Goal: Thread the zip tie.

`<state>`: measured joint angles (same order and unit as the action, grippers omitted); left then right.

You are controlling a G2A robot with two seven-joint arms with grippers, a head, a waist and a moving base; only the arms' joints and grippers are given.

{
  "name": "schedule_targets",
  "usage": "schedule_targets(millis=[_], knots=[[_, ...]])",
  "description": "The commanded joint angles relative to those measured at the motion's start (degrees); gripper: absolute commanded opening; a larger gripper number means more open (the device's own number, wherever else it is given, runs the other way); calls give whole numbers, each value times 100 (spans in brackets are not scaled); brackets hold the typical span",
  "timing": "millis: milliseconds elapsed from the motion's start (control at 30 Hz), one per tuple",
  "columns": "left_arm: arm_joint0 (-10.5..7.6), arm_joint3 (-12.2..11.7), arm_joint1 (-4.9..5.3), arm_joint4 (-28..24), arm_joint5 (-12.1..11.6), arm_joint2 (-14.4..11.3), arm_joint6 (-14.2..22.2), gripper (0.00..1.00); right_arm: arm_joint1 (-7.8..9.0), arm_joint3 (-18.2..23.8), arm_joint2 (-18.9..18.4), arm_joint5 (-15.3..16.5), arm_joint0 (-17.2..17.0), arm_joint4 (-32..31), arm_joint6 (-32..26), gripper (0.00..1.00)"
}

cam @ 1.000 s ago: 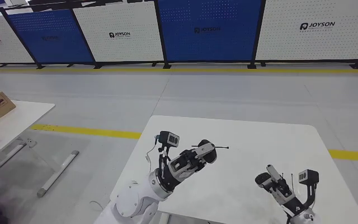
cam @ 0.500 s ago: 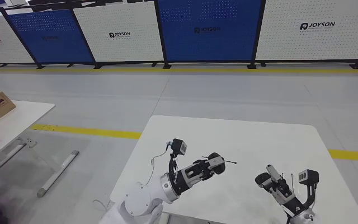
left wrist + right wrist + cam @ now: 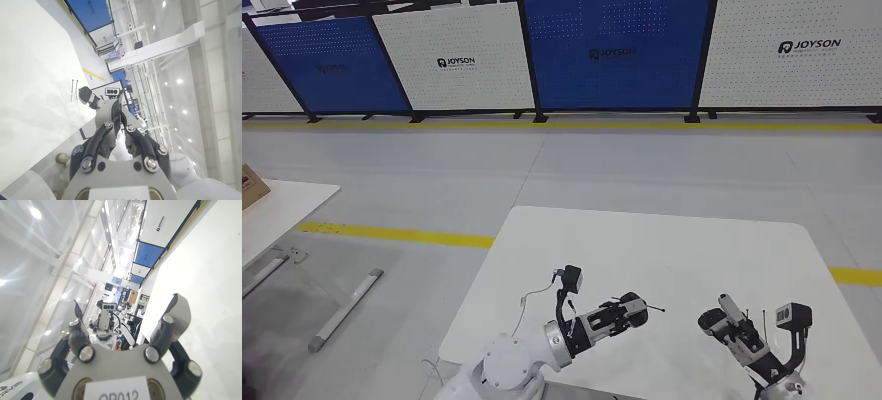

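From above, the left gripper (image 3: 640,307) hangs over the near part of the white table (image 3: 662,250). A thin black zip tie (image 3: 654,309) sticks out past its tip, pointing across toward the other arm. The left wrist view adds what the overhead one is too far off to settle: the two fingers (image 3: 115,111) are pressed flat together with no gap between the pads (the tie itself is hard to pick out there). It also shows two spare zip ties (image 3: 74,91) lying side by side on the table, just beside the other arm's gripper. The right gripper (image 3: 126,306) is spread wide in its own wrist view, its fingers well apart and nothing between them. From above it sits near the table's near right corner, well apart from the left one.
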<state>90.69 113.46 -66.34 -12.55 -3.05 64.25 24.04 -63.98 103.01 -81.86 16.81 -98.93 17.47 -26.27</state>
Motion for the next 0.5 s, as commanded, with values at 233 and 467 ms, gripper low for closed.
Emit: schedule_targets(millis=[233, 467], knots=[[-313, -603, -15, 666, 500, -386, -21, 0, 0, 0, 0, 0, 0, 0, 0, 100], [-373, -918, -22, 983, 687, -496, -275, 0, 0, 0, 0, 0, 0, 0, 0, 100]])
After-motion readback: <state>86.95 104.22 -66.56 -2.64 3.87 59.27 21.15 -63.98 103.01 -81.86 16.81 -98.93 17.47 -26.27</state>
